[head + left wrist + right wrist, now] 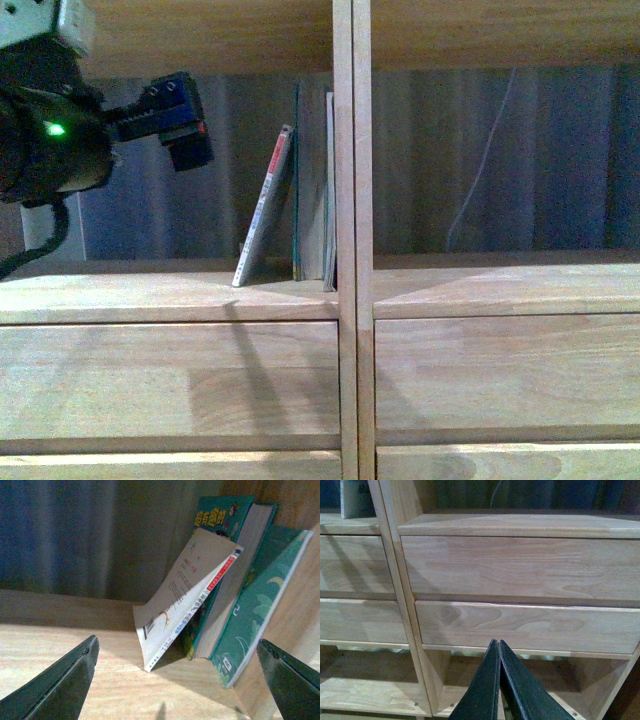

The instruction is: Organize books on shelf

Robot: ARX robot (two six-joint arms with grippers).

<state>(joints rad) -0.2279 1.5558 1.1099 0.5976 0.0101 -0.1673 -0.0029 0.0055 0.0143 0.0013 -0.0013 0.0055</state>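
A white paperback point(264, 213) with a red-tipped spine leans to the right against upright teal-edged books point(312, 190) on the left column's shelf plank point(150, 295). In the left wrist view the white book point(187, 597) slants against a teal illustrated book point(220, 525), a thick grey-edged one point(232, 585) and a teal one point(260, 605). My left gripper point(182, 680) is open and empty, facing these books from a short way off; in the front view its body point(175, 120) hangs left of them. My right gripper point(499, 680) is shut and empty, in front of the right column's lower drawer front point(525, 627).
The wooden divider point(352, 240) stands right beside the books. Drawer fronts point(170, 375) lie below the shelf plank. The right column's compartment point(500, 160) holds no books, and a thin cable hangs at its back. Open compartments point(370, 680) lie below the drawers.
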